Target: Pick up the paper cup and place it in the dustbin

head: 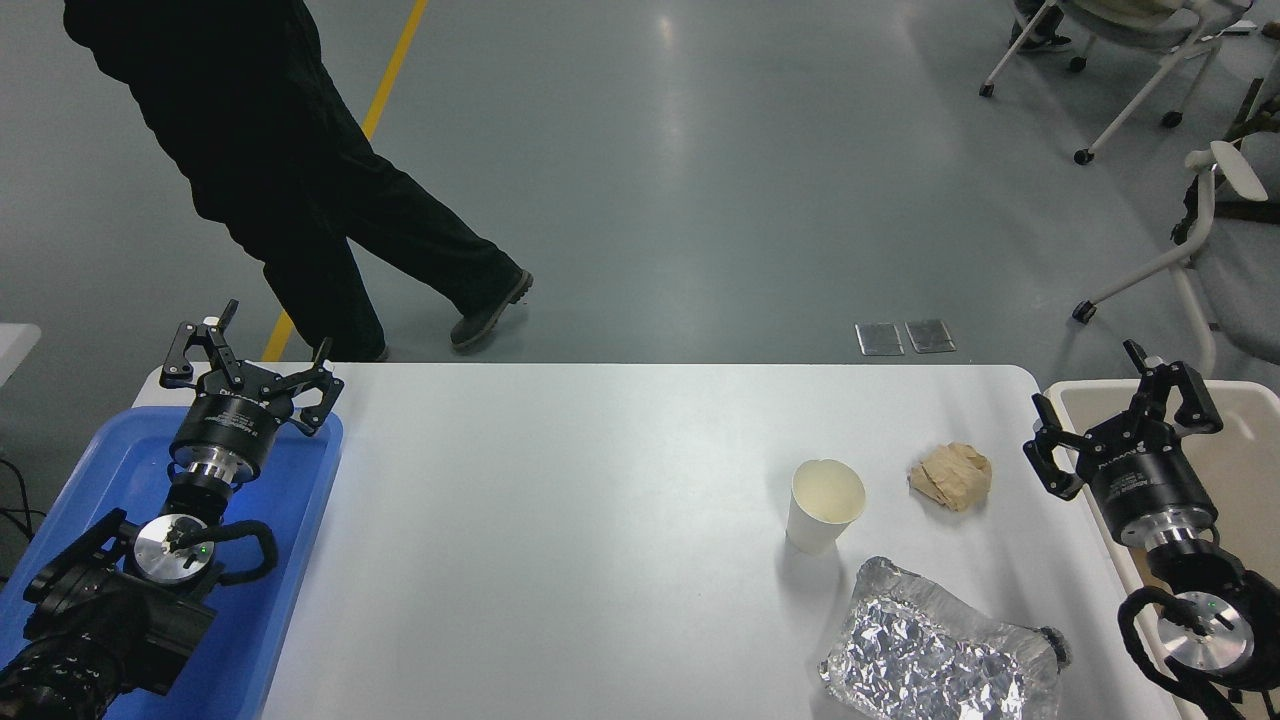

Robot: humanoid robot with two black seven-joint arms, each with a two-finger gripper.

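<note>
Paper cup [824, 503]: upright on tabletop [560, 520], left of brown paper ball [951, 475], beyond foil packet [935, 655]. My right pincer [1125, 420]: fingers apart, empty, over dustbin [1240, 420] right of cup. My left pincer [250, 360]: apparently apart, over blue tray [290, 560].

Even, cool overhead light fills the scene, leaving soft pale glare streaks on the grey floor [680, 150] and a mild sheen on the white surface [600, 520]. Shadows are faint and short, the foil packet [935, 655] glints brightly, and focus is sharp throughout.
</note>
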